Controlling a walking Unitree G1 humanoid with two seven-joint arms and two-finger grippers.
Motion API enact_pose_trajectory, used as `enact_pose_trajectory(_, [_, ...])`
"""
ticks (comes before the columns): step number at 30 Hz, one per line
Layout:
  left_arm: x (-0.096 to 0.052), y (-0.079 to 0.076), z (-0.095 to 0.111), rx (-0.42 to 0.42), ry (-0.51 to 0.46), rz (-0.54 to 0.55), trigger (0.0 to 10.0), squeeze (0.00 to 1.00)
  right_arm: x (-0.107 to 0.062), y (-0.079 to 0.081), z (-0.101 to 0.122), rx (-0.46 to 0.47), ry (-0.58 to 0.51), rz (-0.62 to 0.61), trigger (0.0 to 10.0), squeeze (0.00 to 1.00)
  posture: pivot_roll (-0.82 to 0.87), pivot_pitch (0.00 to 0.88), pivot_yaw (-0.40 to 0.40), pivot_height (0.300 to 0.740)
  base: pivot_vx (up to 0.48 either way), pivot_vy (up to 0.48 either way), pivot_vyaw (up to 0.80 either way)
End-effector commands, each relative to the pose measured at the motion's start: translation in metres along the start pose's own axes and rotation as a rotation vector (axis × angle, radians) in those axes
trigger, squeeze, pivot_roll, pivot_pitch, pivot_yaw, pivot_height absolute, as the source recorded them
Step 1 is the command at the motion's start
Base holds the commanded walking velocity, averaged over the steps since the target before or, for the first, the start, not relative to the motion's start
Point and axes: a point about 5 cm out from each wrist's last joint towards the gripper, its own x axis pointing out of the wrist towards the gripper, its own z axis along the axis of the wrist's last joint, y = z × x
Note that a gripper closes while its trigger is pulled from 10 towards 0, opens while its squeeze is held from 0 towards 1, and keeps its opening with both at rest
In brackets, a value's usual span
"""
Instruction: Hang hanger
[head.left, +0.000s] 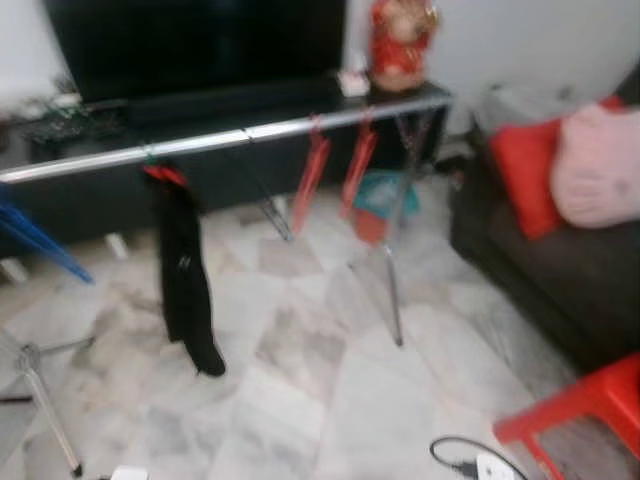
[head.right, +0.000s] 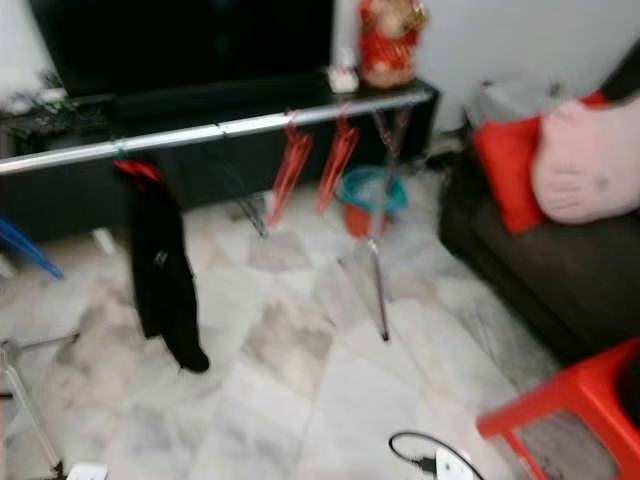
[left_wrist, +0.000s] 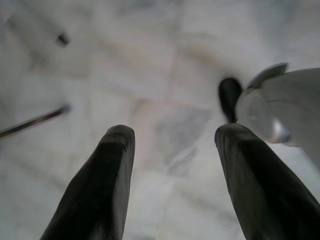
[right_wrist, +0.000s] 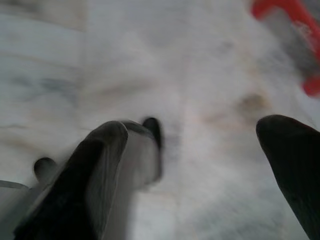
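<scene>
You're looking down on a pale marble floor (head.left: 330, 400) in a living room, with a dark TV cabinet (head.left: 200, 110) behind and a sofa (head.left: 560, 270) to the right. The silver rail (head.left: 230, 138) runs left to right ahead — well apart from both arms. Red hangers (head.left: 312, 170) already hang near its right end, a black garment (head.left: 185, 270) toward its left. Left gripper (left_wrist: 172, 135) and right gripper (right_wrist: 192, 135) both point at the floor, fingers spread and empty — neither is nearer

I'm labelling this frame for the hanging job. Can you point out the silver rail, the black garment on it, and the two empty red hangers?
silver rail (head.left: 200, 142), left eye view, on the bare bar
black garment (head.left: 183, 270), left eye view, mid-cloth
red hangers (head.left: 312, 170), left eye view, on the left one's arm
</scene>
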Motion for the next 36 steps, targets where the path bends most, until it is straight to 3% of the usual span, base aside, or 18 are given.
enact_pose_trajectory(1, [-0.0012, 0.0073, -0.0044, 0.005, 0.013, 0.016, 10.0, 0.0, 0.0009, 0.0042, 0.0021, 0.007, -0.005, 0.008, 10.0, 0.0, -0.03, 0.0, 0.006, 0.719, 0.0, 0.0, -0.6])
enact_pose_trajectory(36, [-0.001, 0.0068, -0.0032, -0.024, 0.015, 0.012, 10.0, 0.0, 0.0011, 0.0033, 0.0035, 0.028, -0.009, -0.002, 10.0, 0.0, -0.04, 0.0, 0.017, 0.719, 0.0, 0.0, -0.6])
